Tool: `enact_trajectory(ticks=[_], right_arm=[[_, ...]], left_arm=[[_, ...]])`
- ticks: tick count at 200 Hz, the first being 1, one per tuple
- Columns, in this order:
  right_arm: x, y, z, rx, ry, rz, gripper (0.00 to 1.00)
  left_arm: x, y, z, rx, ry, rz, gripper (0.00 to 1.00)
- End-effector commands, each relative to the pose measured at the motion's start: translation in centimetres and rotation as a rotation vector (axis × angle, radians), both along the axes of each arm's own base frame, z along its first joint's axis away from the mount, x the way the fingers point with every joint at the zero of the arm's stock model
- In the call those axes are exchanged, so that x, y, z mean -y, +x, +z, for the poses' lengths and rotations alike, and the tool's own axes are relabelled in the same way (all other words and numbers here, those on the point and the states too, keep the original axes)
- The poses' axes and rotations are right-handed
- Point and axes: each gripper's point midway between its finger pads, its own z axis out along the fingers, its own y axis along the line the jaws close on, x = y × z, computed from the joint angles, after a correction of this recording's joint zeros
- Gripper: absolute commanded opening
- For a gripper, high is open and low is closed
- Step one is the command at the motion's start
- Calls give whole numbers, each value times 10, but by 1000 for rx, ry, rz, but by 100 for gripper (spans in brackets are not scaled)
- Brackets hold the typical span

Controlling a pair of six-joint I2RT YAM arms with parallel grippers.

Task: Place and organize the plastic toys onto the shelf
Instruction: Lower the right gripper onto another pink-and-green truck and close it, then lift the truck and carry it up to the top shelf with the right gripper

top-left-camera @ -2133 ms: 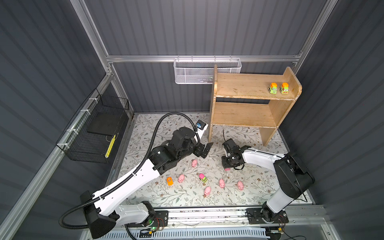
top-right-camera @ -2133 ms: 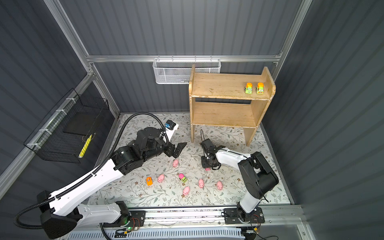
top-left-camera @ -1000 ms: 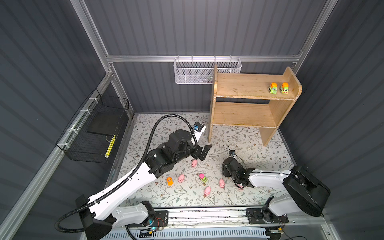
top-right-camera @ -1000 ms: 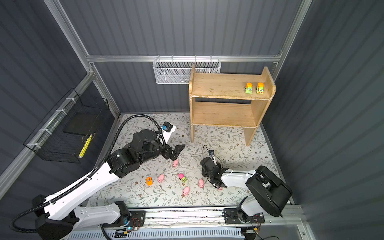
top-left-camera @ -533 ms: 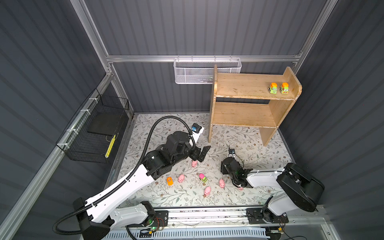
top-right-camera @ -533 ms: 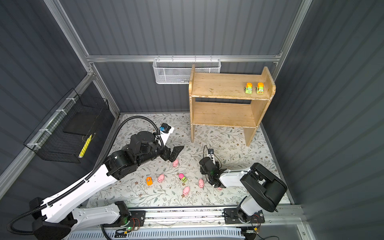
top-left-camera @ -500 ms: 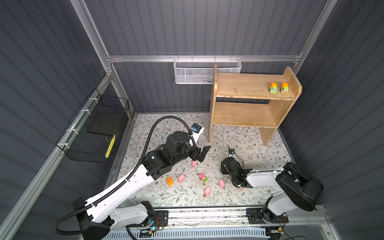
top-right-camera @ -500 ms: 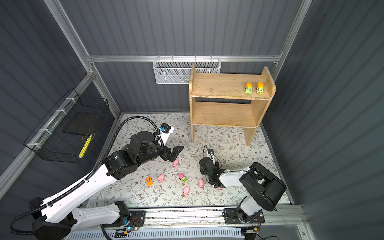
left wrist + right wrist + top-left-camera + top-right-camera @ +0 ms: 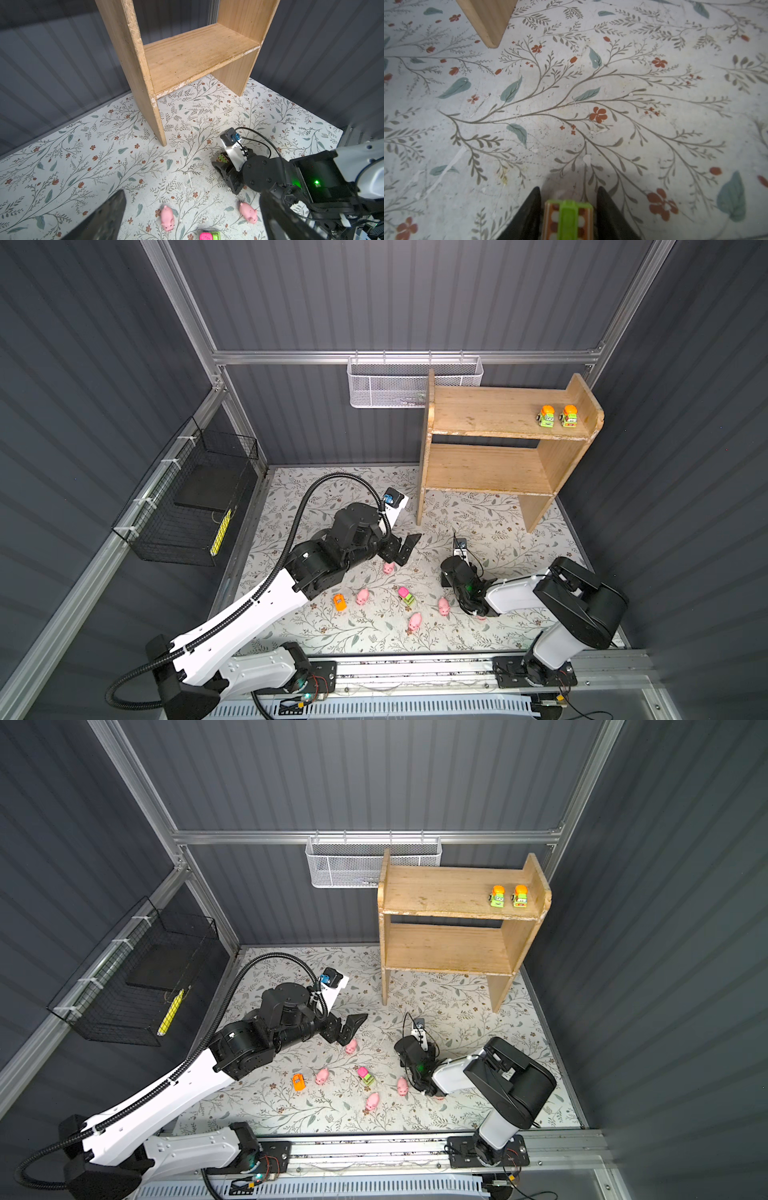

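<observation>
Truck (image 9: 568, 221), green-orange, sits between right gripper (image 9: 568, 190) jaws.

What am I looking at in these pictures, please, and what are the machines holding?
Two robot arms stand at a flowered mat. Two pictures look down from two overhead cameras; two come from cameras on the arms' wrists. The wooden shelf has two toy vehicles on its top tier. Loose on the mat lie several pink pigs, an orange vehicle and a pink-and-green vehicle. The left end effector is open near a pig, holding nothing. The right end effector is closed on a green-and-orange vehicle, down at the mat.
</observation>
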Motion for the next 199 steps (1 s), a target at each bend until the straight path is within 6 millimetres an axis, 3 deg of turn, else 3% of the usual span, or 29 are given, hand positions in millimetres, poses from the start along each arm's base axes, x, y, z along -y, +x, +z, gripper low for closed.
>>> enact_trajectory(ticks=[1, 37, 90, 144, 174, 199], right_arm=[[-2, 3, 0, 11, -2, -11, 36], [-2, 1, 9, 7, 0, 4, 30], [-8, -9, 47, -90, -25, 56, 28], [-5, -26, 108, -132, -32, 134, 28], [3, -36, 153, -98, -12, 155, 28], [8, -41, 192, -62, -4, 173, 28]], left_arm=[[-3, -1, 4, 0, 1, 1, 100], [-2, 0, 6, -2, 3, 1, 100], [0, 0, 7, -3, 6, -4, 100], [1, 0, 10, -2, -1, -7, 100], [2, -2, 13, -7, -10, -18, 100], [8, -3, 4, -45, 2, -38, 100]])
